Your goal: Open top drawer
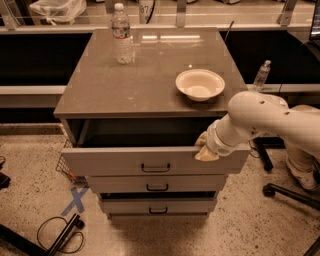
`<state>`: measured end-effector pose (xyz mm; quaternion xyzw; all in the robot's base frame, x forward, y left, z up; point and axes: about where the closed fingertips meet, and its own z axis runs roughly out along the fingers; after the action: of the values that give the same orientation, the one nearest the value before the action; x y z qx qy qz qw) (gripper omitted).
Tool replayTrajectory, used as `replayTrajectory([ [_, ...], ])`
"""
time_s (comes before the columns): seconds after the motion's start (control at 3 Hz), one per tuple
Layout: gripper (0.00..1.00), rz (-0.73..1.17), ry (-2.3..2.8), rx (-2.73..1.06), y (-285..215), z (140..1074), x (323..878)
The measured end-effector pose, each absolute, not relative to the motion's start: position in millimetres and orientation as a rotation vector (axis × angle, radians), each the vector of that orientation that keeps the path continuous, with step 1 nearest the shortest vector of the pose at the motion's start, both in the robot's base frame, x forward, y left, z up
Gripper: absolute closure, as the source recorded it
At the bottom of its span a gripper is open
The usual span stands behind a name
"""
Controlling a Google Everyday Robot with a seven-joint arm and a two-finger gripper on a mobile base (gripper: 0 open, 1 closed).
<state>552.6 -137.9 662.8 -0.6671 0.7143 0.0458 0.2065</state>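
Your gripper (206, 148) sits at the top drawer (110, 161) front's upper lip, just under the worktop (150, 75) front-right corner. Drawer's pulled partway out. Honestly can't tell how wide the gripper's open.

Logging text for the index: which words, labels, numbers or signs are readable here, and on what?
Water bottle label: too blurred to read.
White object at the picture's top: dark marks, unreadable.
Blue tape X on the floor: a mark, no words.
Gripper, at the top drawer's front rim: no text.
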Motion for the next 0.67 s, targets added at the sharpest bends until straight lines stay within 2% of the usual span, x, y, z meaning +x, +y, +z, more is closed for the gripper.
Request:
replayTrajectory([
  [0.33,1.0,0.128,1.99,-1.858,-137.8,671.7,552.4],
  [0.67,1.0,0.128,1.99,-1.858,-137.8,671.7,552.4],
])
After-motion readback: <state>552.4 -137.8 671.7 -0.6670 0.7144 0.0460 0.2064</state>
